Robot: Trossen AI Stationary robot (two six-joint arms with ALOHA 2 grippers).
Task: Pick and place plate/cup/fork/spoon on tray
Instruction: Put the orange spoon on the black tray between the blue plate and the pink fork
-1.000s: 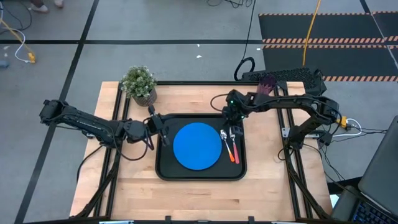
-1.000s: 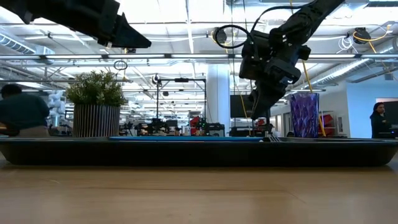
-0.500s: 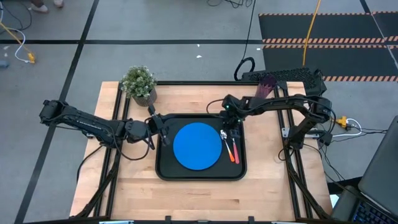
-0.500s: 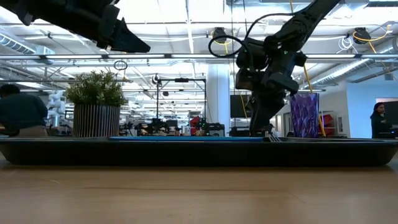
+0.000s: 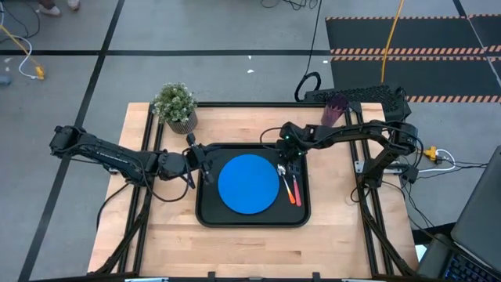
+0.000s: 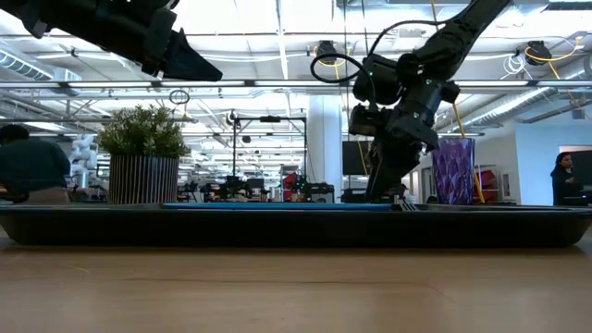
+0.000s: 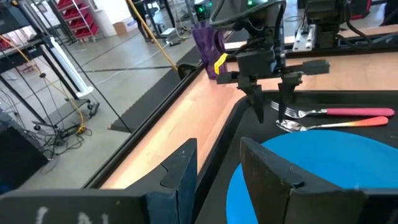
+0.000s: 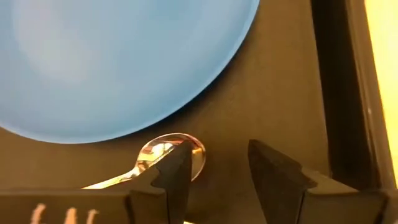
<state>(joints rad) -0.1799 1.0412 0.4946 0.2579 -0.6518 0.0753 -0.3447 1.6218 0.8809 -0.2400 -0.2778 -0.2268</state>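
Three of the four tableware pieces already lie inside the large black rectangular tray (image 5: 252, 221) with its rounded corners and raised rim, at the centre of the high view. Nearest the lower edge of that view, the flat round bright blue plate (image 5: 248, 183) fills the tray's middle, smooth and matte. Just right of it lie the small spoon (image 5: 287, 182) with shiny metal bowl and orange handle, and beside that the small fork (image 5: 295, 179) with silver tines and red-pink handle, side by side and close together.

Slightly farther up, the left gripper (image 5: 203, 161) hovers over the tray's left rim with its fingers spread and nothing between them. The right gripper (image 5: 292, 156) hangs above the heads of the cutlery, its fingers parted and empty, the spoon bowl just under them in the right wrist view.

Farthest, at the upper right of the pale wooden table (image 5: 172, 235), the small dark purple plastic tumbler (image 5: 334, 110) stands upright, faceted and translucent, well apart from the tray. By my reading, only this cup is left to move. A potted green plant (image 5: 175, 103) sits at the upper left.
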